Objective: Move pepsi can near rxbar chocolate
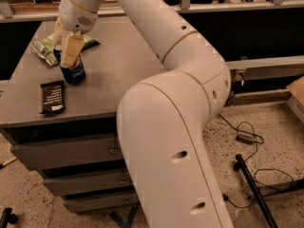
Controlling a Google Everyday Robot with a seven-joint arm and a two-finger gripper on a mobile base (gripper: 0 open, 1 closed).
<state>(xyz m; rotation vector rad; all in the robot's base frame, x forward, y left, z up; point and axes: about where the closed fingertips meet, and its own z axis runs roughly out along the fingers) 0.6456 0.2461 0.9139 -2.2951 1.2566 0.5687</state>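
Releasing the can [76,75] from above with the gripper [66,56], over the left side of the table [123,56]. Standing upright just behind the bar [52,97], narrowly apart. Lying flat near the front edge. Crowding the can's rear with a green bag [44,49]. Leaving wide bare room rightward. Sitting closed below as drawers [61,153], hiding any contents.
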